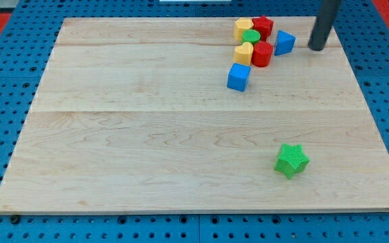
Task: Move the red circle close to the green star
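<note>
The red circle (262,54) stands in a cluster of blocks near the view's top right of the wooden board (147,135). The green star (291,160) lies alone toward the view's bottom right, far below the cluster. My tip (316,48) rests on the board to the right of the cluster. It is a short way right of a blue block (284,42) and apart from the red circle.
The cluster also holds a yellow block (243,28), a red block (263,27), a green circle (250,36), a yellow heart-like block (244,53) and a blue cube (238,77) just below. Blue pegboard surrounds the board.
</note>
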You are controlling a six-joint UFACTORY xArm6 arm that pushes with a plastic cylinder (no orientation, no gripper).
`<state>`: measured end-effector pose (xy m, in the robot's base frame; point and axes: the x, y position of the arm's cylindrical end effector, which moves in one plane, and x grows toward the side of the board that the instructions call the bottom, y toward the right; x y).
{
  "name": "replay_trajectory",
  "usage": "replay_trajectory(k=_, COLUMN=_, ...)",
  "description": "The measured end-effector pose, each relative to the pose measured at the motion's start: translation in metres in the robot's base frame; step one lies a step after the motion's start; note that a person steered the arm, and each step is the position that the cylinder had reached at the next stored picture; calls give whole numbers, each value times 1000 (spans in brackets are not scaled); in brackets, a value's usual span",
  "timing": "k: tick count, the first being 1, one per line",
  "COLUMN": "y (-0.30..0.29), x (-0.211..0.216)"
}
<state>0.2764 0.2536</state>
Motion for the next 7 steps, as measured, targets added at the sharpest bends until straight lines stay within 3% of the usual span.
replay_trajectory(k=1, y=-37, x=-22)
replay_trajectory(k=2, y=-112, x=-13)
replay_trajectory(k=3, y=-134, x=38)
replay_trajectory(k=6, y=-184, x=121)
replay_trajectory(k=7, y=-155, x=177)
